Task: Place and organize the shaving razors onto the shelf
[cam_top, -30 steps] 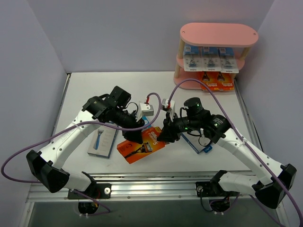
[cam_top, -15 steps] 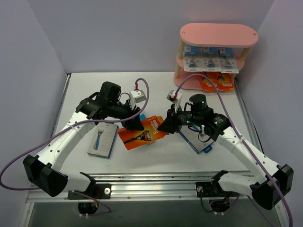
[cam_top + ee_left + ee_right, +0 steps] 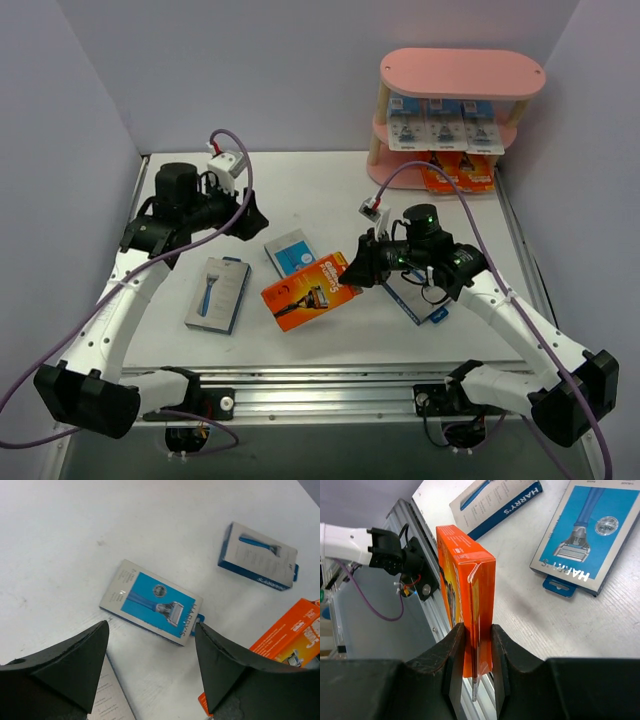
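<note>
Well short of the shelf, on its near-left side, the right hand is clamping an orange box across its thin faces. It is gripping one short end, so the box is sticking out away from the shelf and seems to be hanging clear of the tabletop. Its long axis is running roughly in line with the way to the shelf, so the coming move looks like a carry toward the far right with the held end leading. The right arm is by far the nearer of the two. The box is looking flat and rigid, bright orange with a razor pictured on its broad face, and should be sliding in flat. Two matching orange boxes are already lying on the shelf's bottom board, with three blister cards standing on the middle board above them; the top board is carrying nothing. Farther from the shelf, the left hand is hanging released and empty, its fingers spread wide. A blue pack is lying flat between it and the orange box, a grey box is lying farther out again, and a blue box is lying under the right arm, nearer the shelf.
</note>
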Available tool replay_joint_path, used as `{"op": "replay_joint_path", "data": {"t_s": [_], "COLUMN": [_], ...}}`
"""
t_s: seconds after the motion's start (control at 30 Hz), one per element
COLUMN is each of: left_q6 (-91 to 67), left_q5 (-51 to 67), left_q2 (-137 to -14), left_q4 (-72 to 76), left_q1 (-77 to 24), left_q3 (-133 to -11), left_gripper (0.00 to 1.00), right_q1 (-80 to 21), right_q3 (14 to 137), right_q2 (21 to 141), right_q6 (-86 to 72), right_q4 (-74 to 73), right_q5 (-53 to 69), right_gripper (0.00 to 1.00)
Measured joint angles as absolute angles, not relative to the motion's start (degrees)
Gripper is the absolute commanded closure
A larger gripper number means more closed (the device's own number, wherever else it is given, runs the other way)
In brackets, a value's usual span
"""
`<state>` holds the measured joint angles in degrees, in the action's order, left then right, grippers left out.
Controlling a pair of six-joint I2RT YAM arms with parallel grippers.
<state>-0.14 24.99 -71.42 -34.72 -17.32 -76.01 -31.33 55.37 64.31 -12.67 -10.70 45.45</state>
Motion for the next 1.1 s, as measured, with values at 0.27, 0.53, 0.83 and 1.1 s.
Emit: {"op": "replay_joint_path", "data": {"t_s": [0.27,0.53,0.83,1.1], "left_q6": [-4.9,-7.1,-8.6,-9.5], "left_q5": [19.2,16.2,11.5,7.0], "left_q2": [-62.8,-61.9,-58.3,-57.9], "left_q4": [-28.1,-25.0,-25.0,-25.0], "left_q1": [-12.4,-12.3,-13.5,-18.8], "left_q3": [-68.1,-59.3,-57.7,-57.7], "left_gripper": [0.16,0.17,0.17,0.14], "right_q1": [-28.4,-20.9,-5.5,-4.1], "right_q3": [51.9,48.3,38.5,33.4], "right_q2": [64.4,64.5,59.6,57.9], "right_q6": [-18.0,-27.8,-43.7,-56.1], "right_q4": [-8.0,-3.7,4.8,14.7], "right_q5": [43.0,35.8,26.6,16.4], "right_gripper": [1.0,1.0,1.0,1.0]}}
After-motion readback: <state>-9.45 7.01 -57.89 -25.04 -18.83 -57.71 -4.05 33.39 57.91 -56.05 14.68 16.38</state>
